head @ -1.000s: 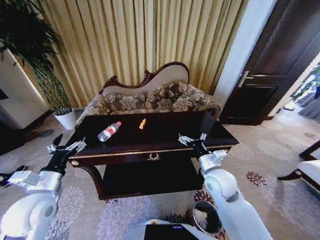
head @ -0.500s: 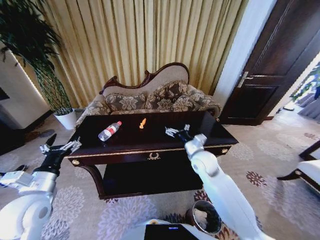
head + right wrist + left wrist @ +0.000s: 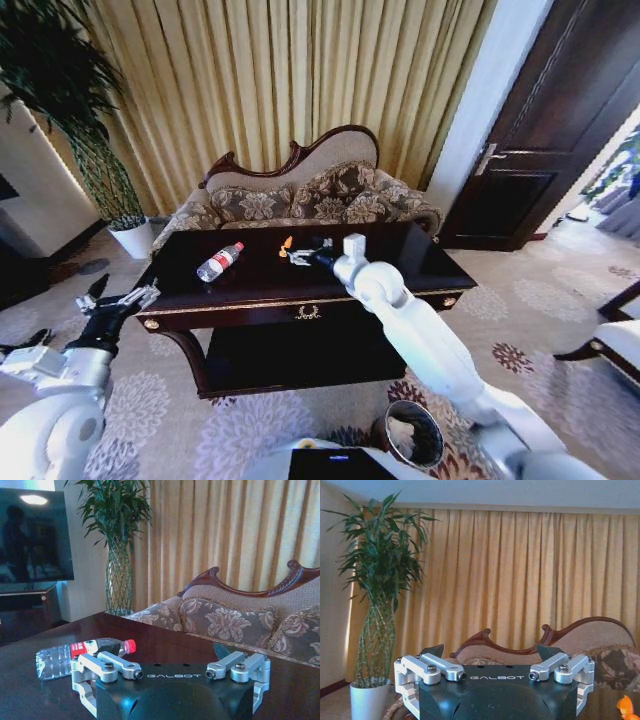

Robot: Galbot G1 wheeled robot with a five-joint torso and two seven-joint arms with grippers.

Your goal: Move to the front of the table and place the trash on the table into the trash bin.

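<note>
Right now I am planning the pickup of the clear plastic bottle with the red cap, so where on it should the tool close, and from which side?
Probably best across the body of the clear plastic bottle, around the white-red label, coming from above. It lies on its side on the dark glossy table, cap toward the sofa, so the round body offers two opposite sides; the cap end looks too narrow.

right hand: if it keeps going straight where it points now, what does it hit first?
Most likely the sofa, beyond the table: the right hand, open over the table, points nearly level, well above the orange scrap. The bottle lies farther along, to the side. Depth is hard to judge.
</note>
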